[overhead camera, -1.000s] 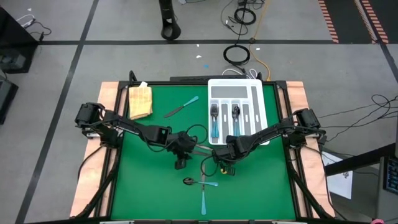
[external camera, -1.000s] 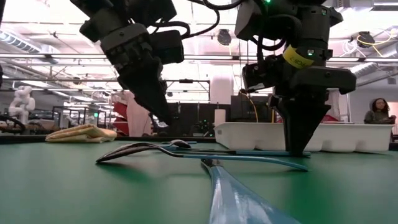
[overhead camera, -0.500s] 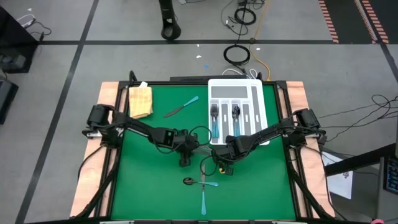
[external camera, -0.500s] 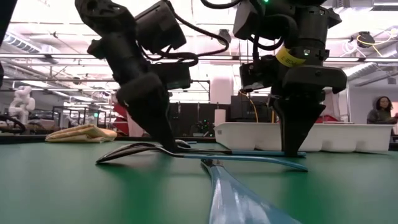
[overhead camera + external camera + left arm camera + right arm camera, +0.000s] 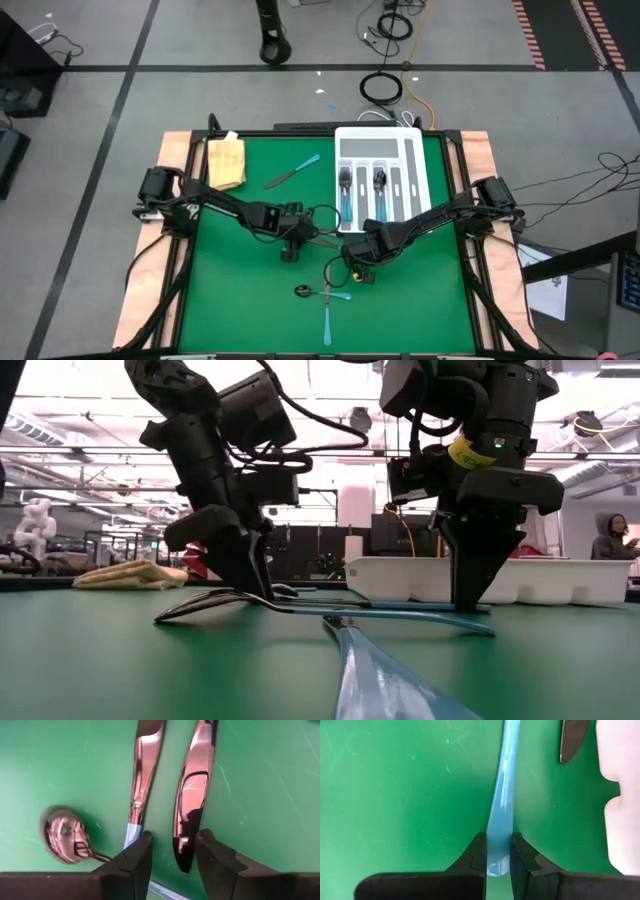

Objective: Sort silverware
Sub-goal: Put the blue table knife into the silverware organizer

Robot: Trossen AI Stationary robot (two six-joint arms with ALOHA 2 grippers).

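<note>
Silverware with light-blue handles lies on the green table. A dark knife blade (image 5: 192, 785) and a second silvery head (image 5: 145, 770) lie side by side, with a spoon bowl (image 5: 62, 832) near them. My left gripper (image 5: 290, 250) is open and low over the table, its fingers on either side of the knife blade's tip (image 5: 182, 857). My right gripper (image 5: 357, 265) is shut on one piece's handle. A knife (image 5: 292, 172) lies apart, and a spoon (image 5: 305, 291) lies across another knife. Several pieces rest in the white tray (image 5: 340, 135). My right gripper pinches a light-blue handle (image 5: 499, 827) between its two fingers, close to the handle's free end. The fingers (image 5: 472, 595) point down from above and stand across the handle. The piece lies flat on the table, stretching away from the gripper.
A folded yellowish cloth (image 5: 225, 162) lies at the table's far left corner. The tray's white wall (image 5: 620, 795) stands close beside my right gripper. A blue handle (image 5: 380, 680) lies near the table's near edge. A person (image 5: 610, 540) is in the room behind.
My left gripper has come down to the table beside the spoon and has tipped from a slant to nearly upright, turning at the wrist. The silverware has not moved.
</note>
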